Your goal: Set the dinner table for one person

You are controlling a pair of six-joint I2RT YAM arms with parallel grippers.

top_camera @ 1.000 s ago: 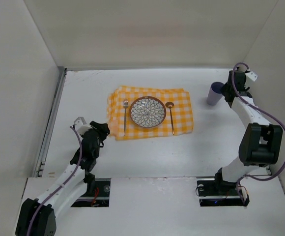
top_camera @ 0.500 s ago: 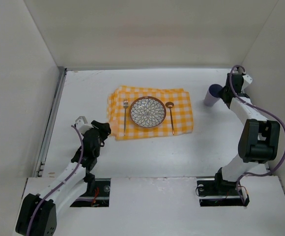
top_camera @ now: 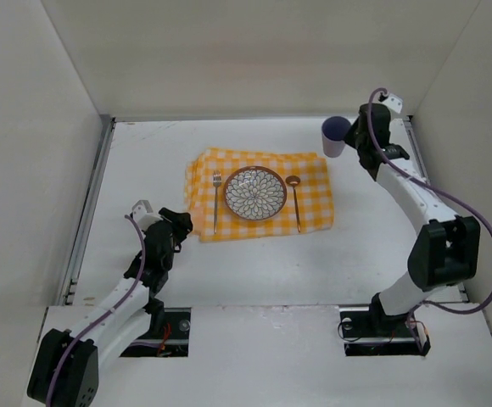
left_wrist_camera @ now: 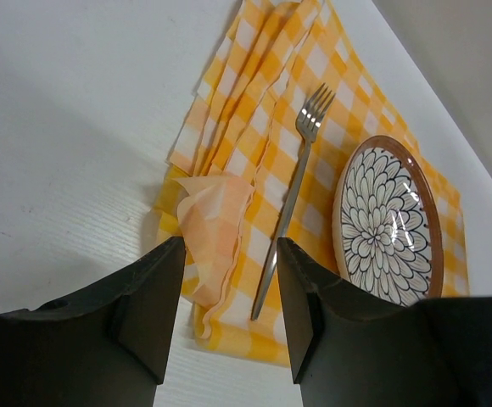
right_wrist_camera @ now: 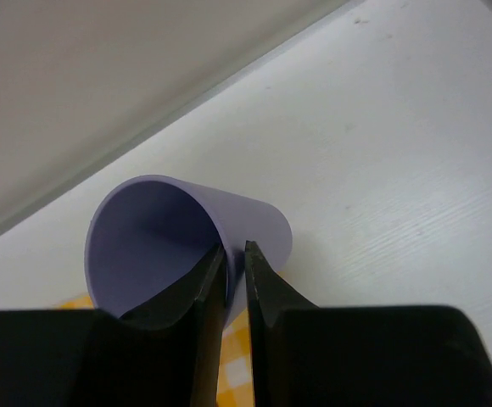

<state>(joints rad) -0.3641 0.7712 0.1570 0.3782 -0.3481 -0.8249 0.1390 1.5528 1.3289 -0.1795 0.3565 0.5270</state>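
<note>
One lilac cup (right_wrist_camera: 157, 233), seemingly plain, in right pincer (right_wrist_camera: 234, 253).

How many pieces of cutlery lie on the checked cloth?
2: a fork just left of the plate and a spoon just right of it, both on the yellow-and-white checked cloth. None appears hidden.

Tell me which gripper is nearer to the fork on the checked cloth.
Left. The left gripper hangs open at the near-left corner of the cloth, close to the fork; the right gripper is past its far-right corner, shut on the purple cup.
</note>
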